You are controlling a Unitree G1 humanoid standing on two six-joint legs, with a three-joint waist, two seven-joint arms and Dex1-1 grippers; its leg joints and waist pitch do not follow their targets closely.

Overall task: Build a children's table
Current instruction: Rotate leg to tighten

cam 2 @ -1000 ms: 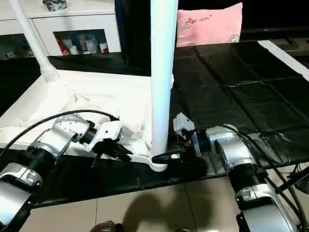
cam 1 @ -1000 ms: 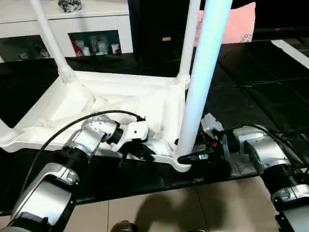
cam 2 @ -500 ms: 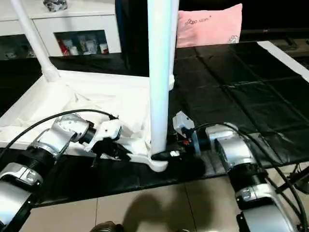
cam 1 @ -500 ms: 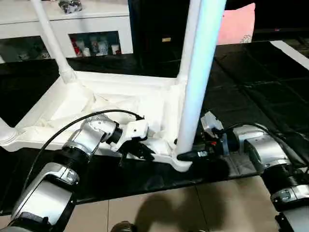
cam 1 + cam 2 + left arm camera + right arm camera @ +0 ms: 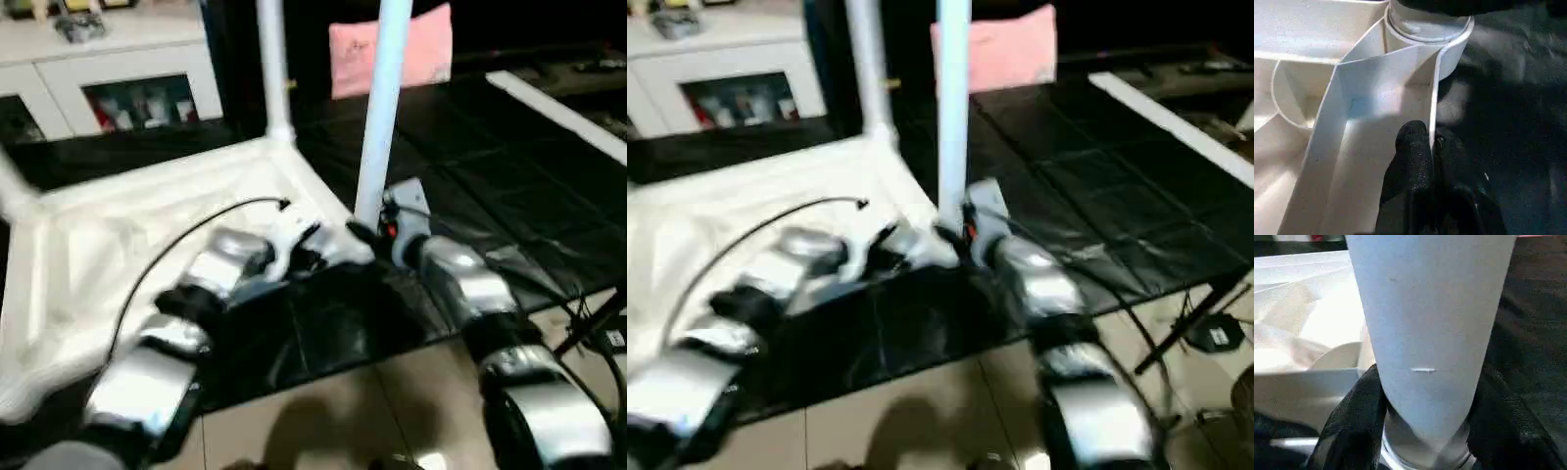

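The white tabletop (image 5: 147,196) lies upside down on a black mat, ribbed underside up. One white leg (image 5: 380,117) stands upright in the near corner socket (image 5: 1425,24). Another leg (image 5: 272,69) stands in the far corner. My left gripper (image 5: 1431,147) is shut on the thin rim wall of the tabletop, just beside that near corner, with one finger (image 5: 1413,156) inside the wall and the other outside. My right gripper (image 5: 1425,431) is closed around the base of the near leg (image 5: 1425,308), a black finger (image 5: 1352,421) pressed to each side of it.
The black mat (image 5: 490,166) stretches off to the right. A pink cushion (image 5: 392,49) and a white cabinet (image 5: 108,78) stand behind the table. Tiled floor (image 5: 323,411) runs along the front. A long white bar (image 5: 558,108) lies at the far right.
The whole view has swung and blurred, so the camera has moved. My right gripper's fingers have drawn in on the leg's base. The left gripper keeps its hold on the rim.
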